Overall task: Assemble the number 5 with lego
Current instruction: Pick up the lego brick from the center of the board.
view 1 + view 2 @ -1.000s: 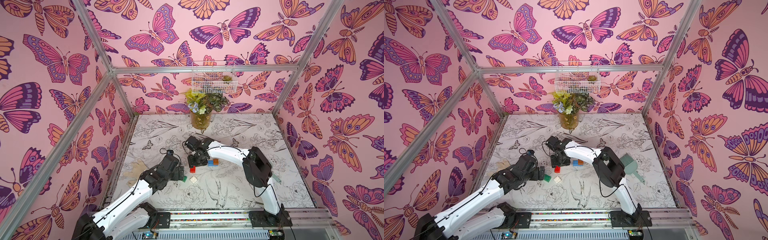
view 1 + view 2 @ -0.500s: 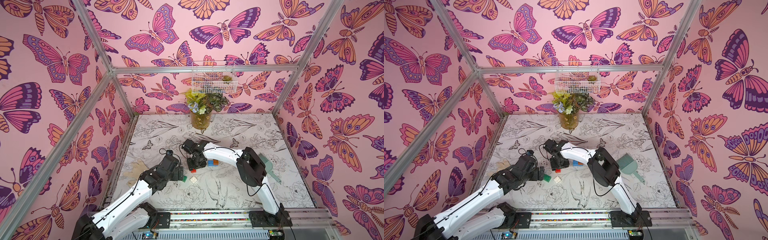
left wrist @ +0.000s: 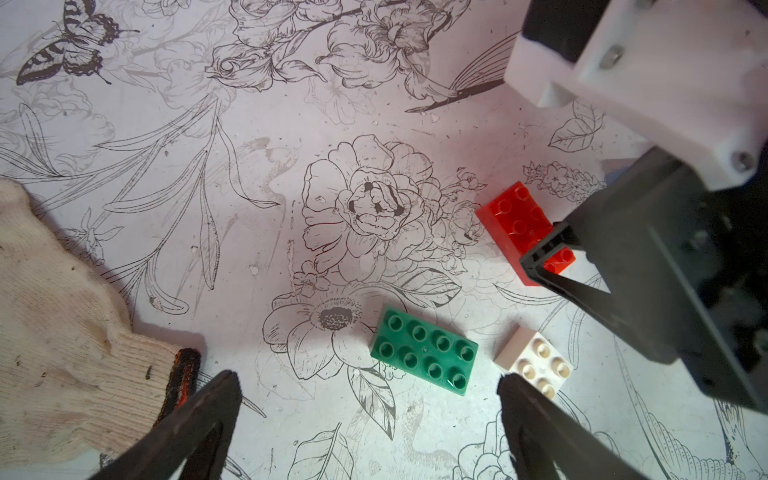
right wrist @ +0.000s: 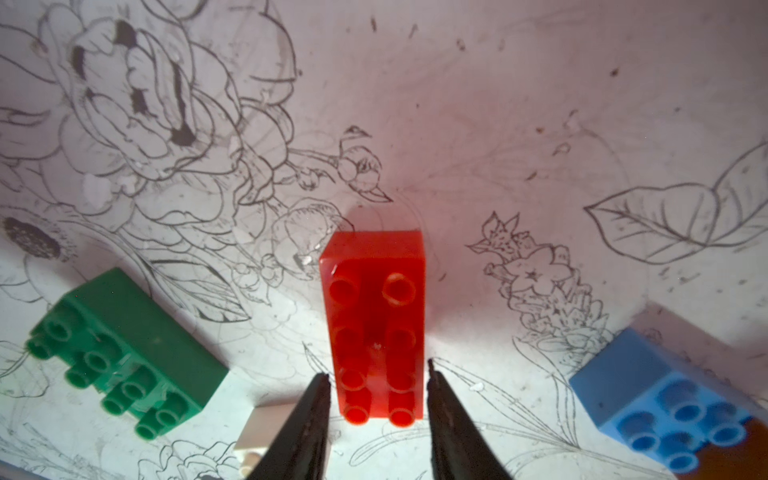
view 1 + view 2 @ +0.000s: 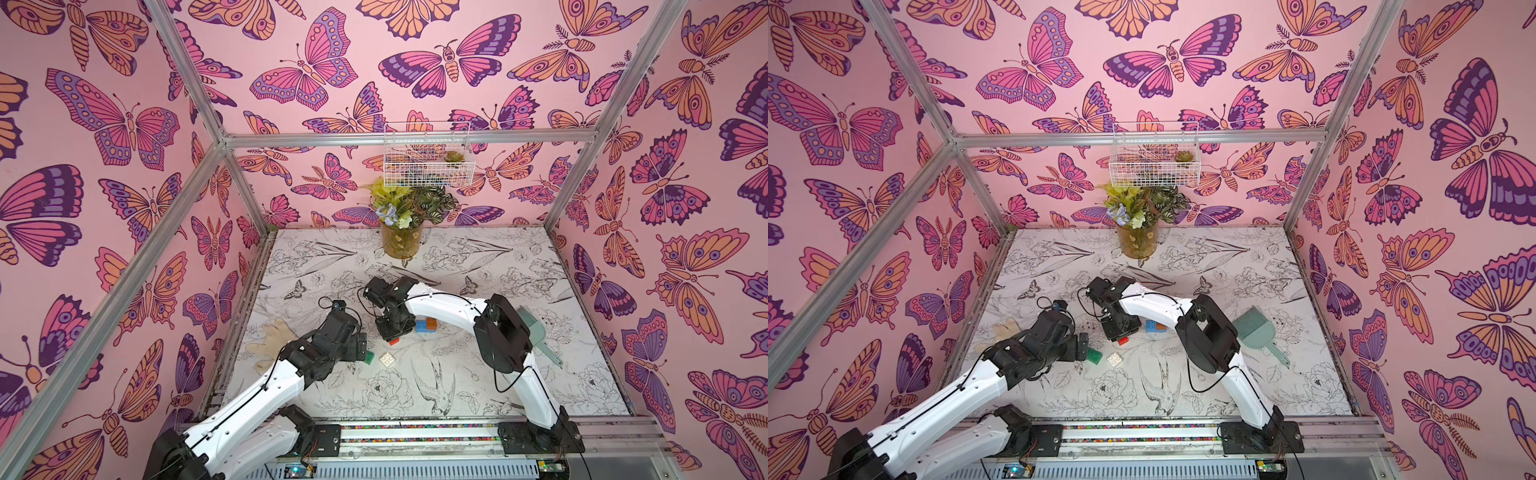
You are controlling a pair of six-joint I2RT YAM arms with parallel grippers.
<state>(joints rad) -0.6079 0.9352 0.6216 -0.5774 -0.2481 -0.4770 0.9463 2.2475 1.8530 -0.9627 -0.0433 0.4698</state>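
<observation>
Eight-stud red brick (image 4: pixel 376 328), glossy, studs up

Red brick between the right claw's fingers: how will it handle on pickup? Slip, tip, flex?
Probably rigid: the red brick looks like hard moulded plastic, so no flex. Its glossy sides may be slippery, and the right claw flanks only one end, so it might pivot if pinched lightly. Lying flat, studs up, it is unlikely to roll.

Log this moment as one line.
left gripper: open, near green brick | right gripper: open, astride red brick, not yet clamped | white brick: loose beside green brick
</observation>
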